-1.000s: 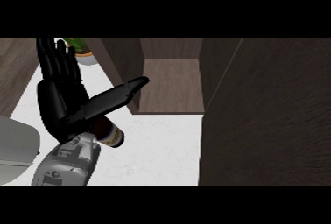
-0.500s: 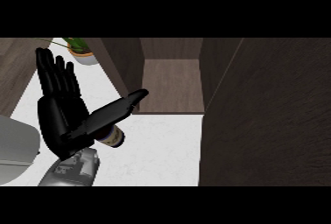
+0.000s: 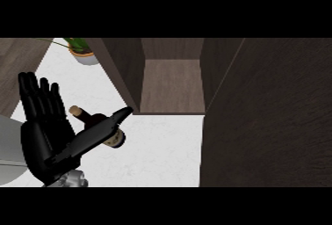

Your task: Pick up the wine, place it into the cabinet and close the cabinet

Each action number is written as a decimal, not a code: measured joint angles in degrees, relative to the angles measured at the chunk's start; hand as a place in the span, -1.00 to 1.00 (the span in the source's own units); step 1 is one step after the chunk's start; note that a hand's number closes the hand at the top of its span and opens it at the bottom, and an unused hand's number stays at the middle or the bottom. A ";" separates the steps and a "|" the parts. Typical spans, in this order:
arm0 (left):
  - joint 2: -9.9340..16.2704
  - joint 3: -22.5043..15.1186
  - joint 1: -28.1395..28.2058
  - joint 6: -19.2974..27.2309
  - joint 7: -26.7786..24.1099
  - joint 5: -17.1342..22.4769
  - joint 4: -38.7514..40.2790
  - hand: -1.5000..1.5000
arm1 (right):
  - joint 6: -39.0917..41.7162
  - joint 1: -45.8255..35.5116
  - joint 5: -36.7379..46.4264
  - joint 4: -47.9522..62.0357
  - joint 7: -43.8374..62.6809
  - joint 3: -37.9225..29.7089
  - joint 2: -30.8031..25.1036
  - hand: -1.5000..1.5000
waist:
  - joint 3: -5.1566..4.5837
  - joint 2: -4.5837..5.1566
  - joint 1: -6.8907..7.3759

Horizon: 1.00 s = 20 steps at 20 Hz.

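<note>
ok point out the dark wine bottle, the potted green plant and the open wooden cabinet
dark wine bottle (image 3: 97, 119), head view, on its shoulder
potted green plant (image 3: 85, 57), head view, on its pot
open wooden cabinet (image 3: 170, 85), head view, on its inner floor

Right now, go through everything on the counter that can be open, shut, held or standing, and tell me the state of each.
Cabinet: open, shelf bare.
Cabinet door: swung out toward the camera.
Wine bottle: lying tilted on the counter, not held, partly behind the thumb.
Left hand: open, fingers straight, beside the bottle.
Right hand: not in view.
Potted plant: upright at the back of the counter.
</note>
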 measured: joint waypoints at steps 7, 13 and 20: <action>0.18 1.03 6.41 -1.06 -5.54 4.57 -0.01 -1.00 | -0.05 0.78 1.28 -0.45 0.35 1.74 1.42 -1.00 | -0.02 0.01 -0.03; -0.09 2.73 11.90 -3.15 -13.28 10.90 2.03 -1.00 | 0.38 -0.09 1.18 0.59 -0.27 0.70 1.65 -1.00 | -0.01 0.03 0.01; 0.00 4.75 16.96 -5.55 -20.90 17.54 4.29 -1.00 | 0.21 0.13 1.71 -1.13 2.16 0.94 1.30 -1.00 | -0.03 -0.01 -0.02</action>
